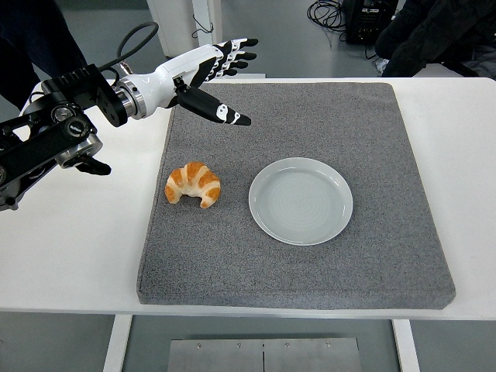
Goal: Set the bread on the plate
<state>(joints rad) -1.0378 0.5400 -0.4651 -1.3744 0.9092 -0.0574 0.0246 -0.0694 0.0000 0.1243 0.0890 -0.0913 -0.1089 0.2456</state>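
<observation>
A golden croissant (193, 184) lies on the left part of the grey mat (294, 263). A pale round plate (301, 201) sits empty in the mat's middle, to the right of the croissant. My left hand (215, 77) is open, fingers spread and thumb pointing down to the right. It hovers over the mat's far left corner, well above and behind the croissant, and holds nothing. The right arm is out of view.
The mat covers most of the white table (70, 240). A person in dark clothes (434, 31) stands beyond the far right corner, another dark figure (35, 39) at the far left.
</observation>
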